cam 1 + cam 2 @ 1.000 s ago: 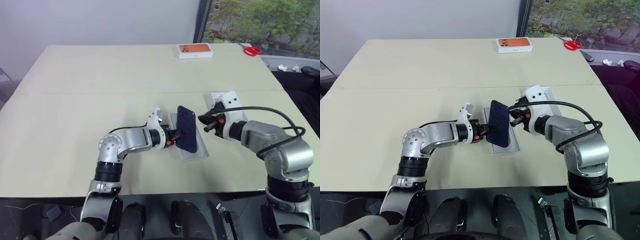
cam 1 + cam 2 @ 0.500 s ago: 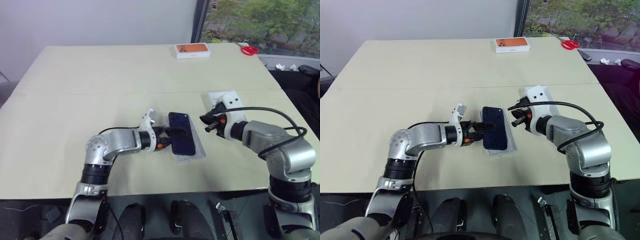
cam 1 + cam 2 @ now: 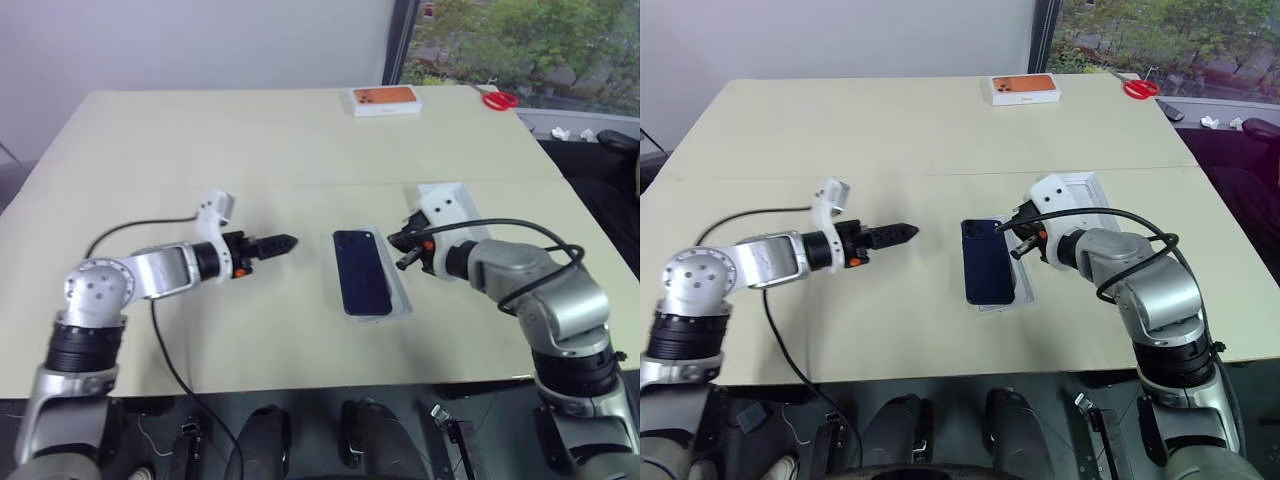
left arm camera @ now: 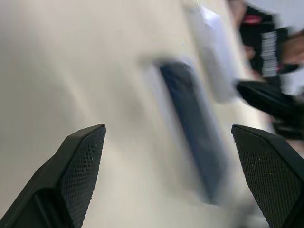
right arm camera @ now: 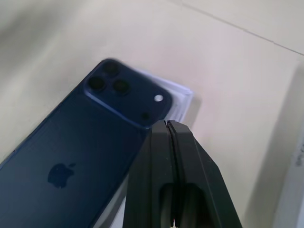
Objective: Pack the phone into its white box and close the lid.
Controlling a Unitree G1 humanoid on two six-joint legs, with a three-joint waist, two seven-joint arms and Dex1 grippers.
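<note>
The dark navy phone [image 3: 361,272] lies askew, back up, on the white box [image 3: 398,300], over its left rim at the table's middle, its camera cluster at the far end. My left gripper [image 3: 283,241] hovers well to the left of it, pointing toward it. Its fingers [image 4: 80,161] stand wide open and empty, with the phone [image 4: 194,128] blurred beyond them. My right gripper [image 5: 166,126] is shut on nothing and hangs just right of the phone's [image 5: 85,156] camera corner. The lid [image 3: 1095,188] lies behind my right hand, partly hidden by it.
An orange-topped box [image 3: 388,100] sits at the table's far edge, red scissors [image 3: 500,100] to its right. A black cable [image 3: 125,235] arcs over the table by my left arm. The near table edge [image 3: 300,385] runs close below both arms.
My left gripper has let go of the phone, opened wide and drawn away to the left. The phone went from standing on edge to lying askew on the box. My right gripper stayed shut.
</note>
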